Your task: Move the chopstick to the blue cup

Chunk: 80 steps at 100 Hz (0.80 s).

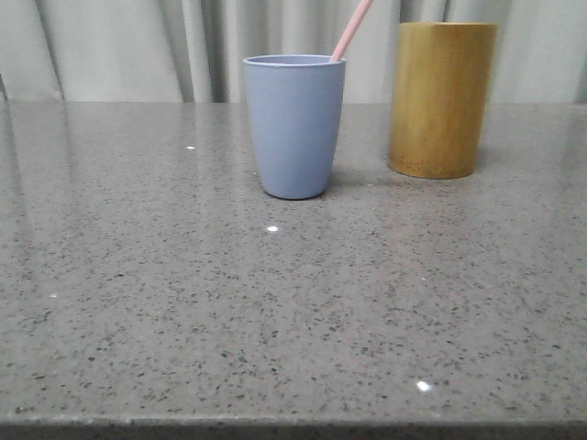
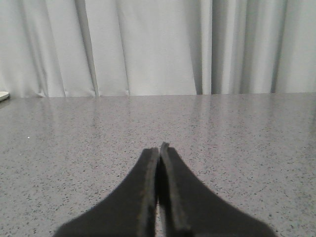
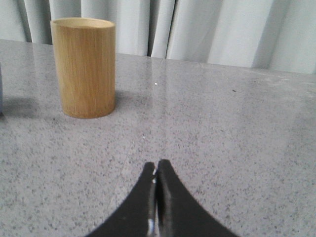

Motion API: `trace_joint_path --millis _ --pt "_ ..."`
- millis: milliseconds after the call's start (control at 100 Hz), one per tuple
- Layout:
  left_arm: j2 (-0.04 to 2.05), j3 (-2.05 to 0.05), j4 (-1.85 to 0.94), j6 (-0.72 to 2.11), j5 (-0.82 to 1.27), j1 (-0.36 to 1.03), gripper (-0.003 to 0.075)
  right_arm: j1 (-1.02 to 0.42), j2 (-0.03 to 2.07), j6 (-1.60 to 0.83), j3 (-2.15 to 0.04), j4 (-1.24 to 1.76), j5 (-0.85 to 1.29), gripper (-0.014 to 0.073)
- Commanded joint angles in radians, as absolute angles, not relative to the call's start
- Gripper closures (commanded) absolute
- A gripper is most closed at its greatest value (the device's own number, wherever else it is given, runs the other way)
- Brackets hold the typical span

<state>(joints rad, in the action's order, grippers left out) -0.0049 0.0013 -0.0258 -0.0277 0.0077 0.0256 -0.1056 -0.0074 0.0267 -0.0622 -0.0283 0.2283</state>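
Observation:
The blue cup [image 1: 295, 126] stands upright on the grey stone table in the front view. A pale pink chopstick [image 1: 351, 29] leans out of it to the upper right; only its upper end shows. My left gripper [image 2: 159, 147] is shut and empty, low over bare table. My right gripper [image 3: 156, 164] is shut and empty, low over the table, well short of the bamboo holder [image 3: 83, 67]. Neither gripper shows in the front view.
The tan bamboo holder [image 1: 441, 98] stands upright to the right of the blue cup, a little farther back. Pale curtains hang behind the table's far edge. The table's front edge [image 1: 293, 426] runs along the bottom of the front view.

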Motion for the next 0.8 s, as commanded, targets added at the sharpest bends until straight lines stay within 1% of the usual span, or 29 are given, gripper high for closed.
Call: trace_joint_path --millis 0,220,790 --pt "-0.038 0.012 -0.028 -0.03 -0.076 0.022 0.0739 -0.098 -0.029 0.034 -0.051 -0.055 0.09 0.0662" --pt "-0.038 0.012 -0.028 -0.03 -0.076 0.022 0.0739 -0.098 -0.03 0.035 0.03 -0.061 -0.015 0.0662" --pt "-0.038 0.012 -0.028 -0.03 -0.076 0.022 0.0739 -0.098 -0.03 0.035 0.028 -0.065 -0.006 0.0662"
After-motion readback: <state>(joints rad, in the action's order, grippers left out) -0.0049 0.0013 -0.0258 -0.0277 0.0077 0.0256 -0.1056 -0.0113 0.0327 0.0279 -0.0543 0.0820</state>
